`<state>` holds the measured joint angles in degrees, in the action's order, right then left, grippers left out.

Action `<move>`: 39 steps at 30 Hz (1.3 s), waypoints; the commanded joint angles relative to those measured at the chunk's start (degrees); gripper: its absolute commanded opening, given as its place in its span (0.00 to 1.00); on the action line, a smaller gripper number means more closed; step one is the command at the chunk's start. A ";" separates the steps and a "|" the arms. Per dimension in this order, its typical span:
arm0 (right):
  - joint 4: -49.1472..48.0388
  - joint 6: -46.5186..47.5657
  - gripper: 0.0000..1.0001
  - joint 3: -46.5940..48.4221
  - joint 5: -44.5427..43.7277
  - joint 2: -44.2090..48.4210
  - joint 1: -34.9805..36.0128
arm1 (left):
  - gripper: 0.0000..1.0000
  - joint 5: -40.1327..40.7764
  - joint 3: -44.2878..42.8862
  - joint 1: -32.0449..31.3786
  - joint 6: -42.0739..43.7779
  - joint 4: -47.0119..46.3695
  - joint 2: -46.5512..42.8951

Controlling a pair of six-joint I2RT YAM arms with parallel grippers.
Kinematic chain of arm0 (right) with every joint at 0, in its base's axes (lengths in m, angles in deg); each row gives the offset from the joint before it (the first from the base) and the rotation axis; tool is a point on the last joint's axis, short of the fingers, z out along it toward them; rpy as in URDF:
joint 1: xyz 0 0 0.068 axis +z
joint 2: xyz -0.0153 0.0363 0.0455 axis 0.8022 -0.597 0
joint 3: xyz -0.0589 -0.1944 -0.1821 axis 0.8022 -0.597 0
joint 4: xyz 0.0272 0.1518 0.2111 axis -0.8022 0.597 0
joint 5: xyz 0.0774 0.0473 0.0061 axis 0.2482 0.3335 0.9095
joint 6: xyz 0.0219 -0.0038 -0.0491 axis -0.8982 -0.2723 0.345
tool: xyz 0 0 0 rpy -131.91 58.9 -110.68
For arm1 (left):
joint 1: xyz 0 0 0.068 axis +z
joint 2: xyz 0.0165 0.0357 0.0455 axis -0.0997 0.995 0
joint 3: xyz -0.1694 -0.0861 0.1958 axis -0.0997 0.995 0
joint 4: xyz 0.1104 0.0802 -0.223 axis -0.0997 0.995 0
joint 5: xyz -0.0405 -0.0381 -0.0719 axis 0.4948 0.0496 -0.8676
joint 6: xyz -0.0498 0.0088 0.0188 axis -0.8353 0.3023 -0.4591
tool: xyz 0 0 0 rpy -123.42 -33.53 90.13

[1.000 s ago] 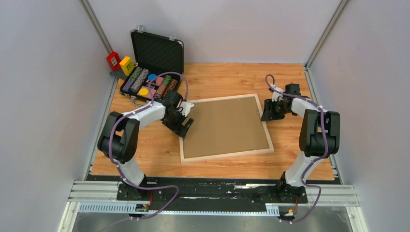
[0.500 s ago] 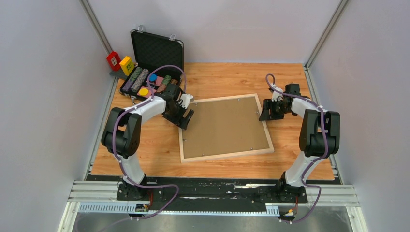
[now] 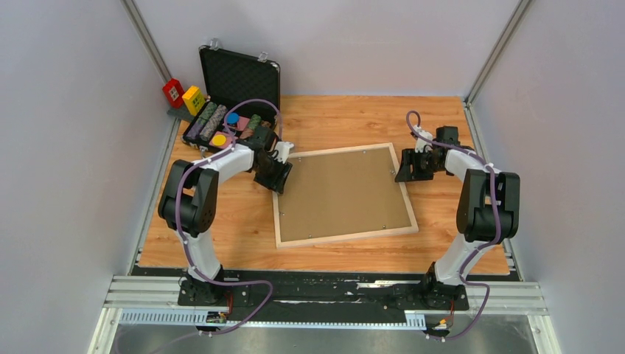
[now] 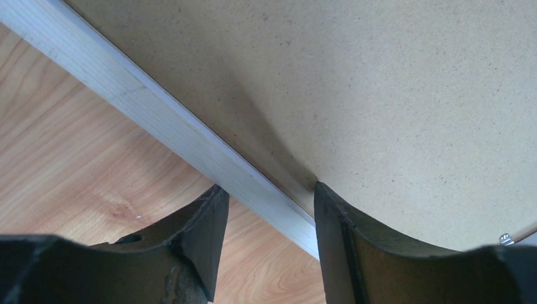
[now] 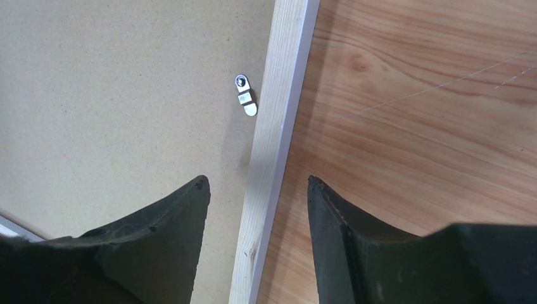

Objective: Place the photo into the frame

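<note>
The pale wood frame [image 3: 341, 234] lies face down on the table with the brown backing board [image 3: 343, 193] set in it. The photo is hidden. My left gripper [image 3: 278, 177] is open at the frame's left rail; in the left wrist view [image 4: 266, 196] its jaws straddle that rail [image 4: 158, 117], one over the table, one touching the board [image 4: 392, 95]. My right gripper [image 3: 404, 168] is open at the frame's right rail; in the right wrist view [image 5: 258, 190] its jaws straddle the rail [image 5: 278, 126], with a small metal turn clip [image 5: 246, 102] ahead on the board.
An open black hard case [image 3: 234, 92] with stacks of chips stands at the back left. A red block [image 3: 173, 91] and a yellow block [image 3: 193, 98] sit beside it. The enclosure walls stand close at left and right.
My left gripper has moved up along the frame's left rail toward its far corner. My right gripper has barely shifted. The frame has stayed in place.
</note>
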<state>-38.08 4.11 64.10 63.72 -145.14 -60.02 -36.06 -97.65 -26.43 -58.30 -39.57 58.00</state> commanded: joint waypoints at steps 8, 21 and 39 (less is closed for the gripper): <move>-2.65 -0.49 0.57 0.39 -0.36 1.67 -0.26 | 0.54 -4.14 -3.52 0.06 -2.94 -1.78 2.10; -4.06 0.82 0.57 2.06 -7.81 1.01 -0.35 | 0.42 -6.11 -10.23 0.01 -2.71 -2.10 6.97; -4.76 2.19 0.50 7.20 -9.72 -3.89 -0.33 | 0.39 -5.58 -8.72 -0.50 -2.95 -3.42 6.33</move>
<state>-40.92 5.64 68.14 54.32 -148.05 -60.17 -39.93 -105.78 -25.99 -62.73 -40.86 64.45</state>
